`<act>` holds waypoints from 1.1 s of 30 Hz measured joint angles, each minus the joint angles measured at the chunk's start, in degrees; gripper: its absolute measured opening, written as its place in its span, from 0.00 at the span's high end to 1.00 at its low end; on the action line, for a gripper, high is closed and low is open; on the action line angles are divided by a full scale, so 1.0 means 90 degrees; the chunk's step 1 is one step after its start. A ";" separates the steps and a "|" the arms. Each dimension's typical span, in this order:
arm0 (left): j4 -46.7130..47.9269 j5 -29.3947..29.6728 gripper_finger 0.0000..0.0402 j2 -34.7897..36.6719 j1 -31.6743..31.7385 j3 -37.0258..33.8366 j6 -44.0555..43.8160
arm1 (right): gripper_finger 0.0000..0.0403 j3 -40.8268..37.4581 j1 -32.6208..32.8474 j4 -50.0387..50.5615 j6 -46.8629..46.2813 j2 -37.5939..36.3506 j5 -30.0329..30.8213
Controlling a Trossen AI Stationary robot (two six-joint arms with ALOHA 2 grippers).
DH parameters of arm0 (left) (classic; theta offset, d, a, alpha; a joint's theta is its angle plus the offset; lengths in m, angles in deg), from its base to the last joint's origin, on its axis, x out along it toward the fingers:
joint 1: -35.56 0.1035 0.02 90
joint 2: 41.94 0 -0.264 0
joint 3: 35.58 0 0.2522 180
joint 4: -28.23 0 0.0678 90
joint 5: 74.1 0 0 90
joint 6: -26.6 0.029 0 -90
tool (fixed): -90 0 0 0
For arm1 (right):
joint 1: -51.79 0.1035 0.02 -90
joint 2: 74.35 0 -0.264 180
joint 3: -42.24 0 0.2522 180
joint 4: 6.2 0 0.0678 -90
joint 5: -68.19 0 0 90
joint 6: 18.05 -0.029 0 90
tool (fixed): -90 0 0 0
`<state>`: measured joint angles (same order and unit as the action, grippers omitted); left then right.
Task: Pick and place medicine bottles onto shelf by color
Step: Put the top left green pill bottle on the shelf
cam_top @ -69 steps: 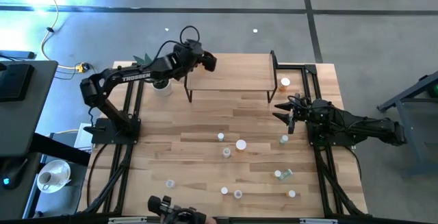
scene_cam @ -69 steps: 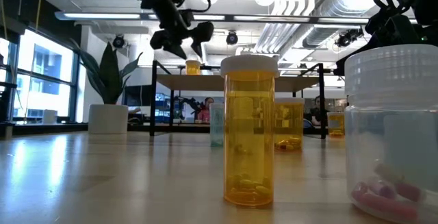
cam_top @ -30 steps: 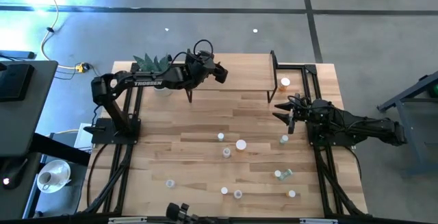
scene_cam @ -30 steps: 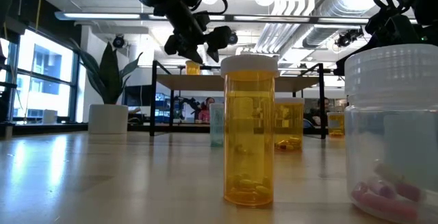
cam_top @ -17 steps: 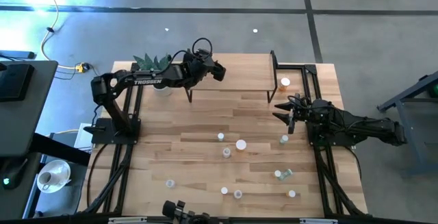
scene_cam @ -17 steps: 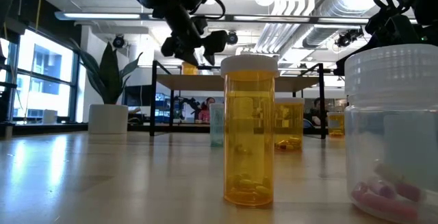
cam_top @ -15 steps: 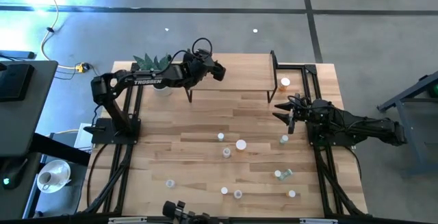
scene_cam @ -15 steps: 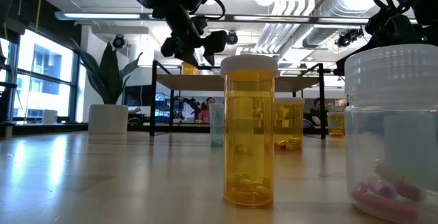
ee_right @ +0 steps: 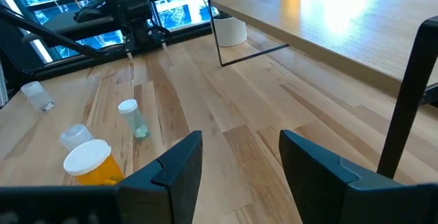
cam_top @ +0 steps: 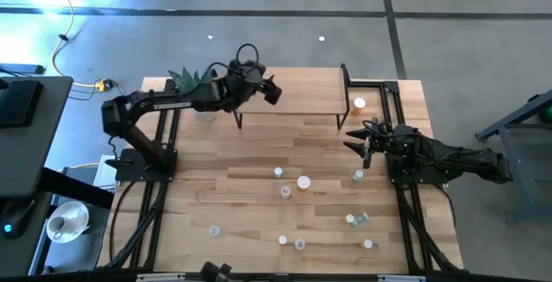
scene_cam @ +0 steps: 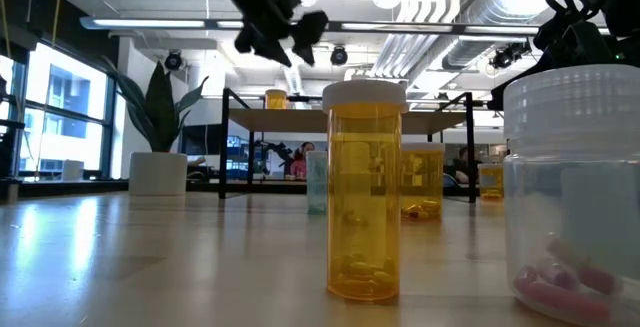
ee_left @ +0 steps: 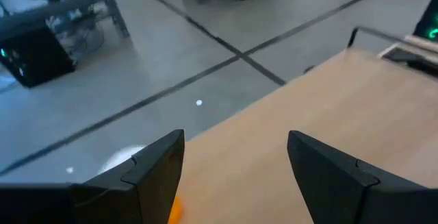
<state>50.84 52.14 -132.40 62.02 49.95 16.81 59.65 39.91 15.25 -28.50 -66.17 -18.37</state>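
From the high view I see my left pincer (cam_top: 271, 91) over the left end of the shelf (cam_top: 297, 92), which stands along the desk's (cam_top: 216, 187) far edge. The left arm reaches in from the desk's left side, past the potted plant (cam_top: 194, 84) at the far-left corner. My right pincer (cam_top: 355, 140) waits near the desk's right edge, just in front of the shelf's right legs. One orange bottle (cam_top: 359, 104) stands at the desk's far-right, beside the shelf's right end. The other medicine bottles (cam_top: 304, 182) are scattered over the middle and near part of the desk.

In the low view an orange pill bottle (scene_cam: 366, 189) with a white cap stands close to the camera, and a clear bottle (scene_cam: 575, 187) fills the right edge. The left pincer (scene_cam: 285, 29) hangs above the shelf (scene_cam: 345, 120), on which a small orange bottle (scene_cam: 276, 98) stands.

In the left wrist view my fingers (ee_left: 159, 166) stand apart with nothing between them, the shelf board (ee_left: 308, 135) below.

In the right wrist view the fingers (ee_right: 181, 162) are apart and empty. An orange bottle (ee_right: 89, 161), a pale green bottle (ee_right: 133, 118) and the shelf (ee_right: 342, 18) lie ahead.
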 joint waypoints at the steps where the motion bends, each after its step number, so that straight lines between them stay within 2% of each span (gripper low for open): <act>1: 0.0090 0.0005 0.38 0.0116 -0.0029 0.0002 0.0130 | 0.54 0.0001 0.0001 0.0000 0.0000 -0.0002 0.0000; 7: 0.0953 -0.0003 0.38 0.0893 -0.0126 -0.0010 0.0487 | 0.54 0.0001 0.0000 0.0000 0.0000 -0.0001 0.0000; 12: 0.1021 -0.0163 0.38 0.1613 -0.0162 -0.0592 0.0184 | 0.54 0.0002 0.0000 0.0000 0.0000 -0.0002 0.0000; 20: -0.0230 -0.0858 0.38 0.2519 -0.0427 -0.2431 -0.0615 | 0.54 0.0002 0.0000 0.0000 0.0000 -0.0002 0.0000; 33: -0.1884 -0.0782 0.38 0.3015 -0.1702 -0.4576 -0.1449 | 0.54 0.0001 0.0000 0.0001 0.0000 -0.0002 0.0002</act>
<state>33.88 45.11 -105.27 46.70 8.77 3.77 59.66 39.91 15.25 -28.50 -66.19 -18.36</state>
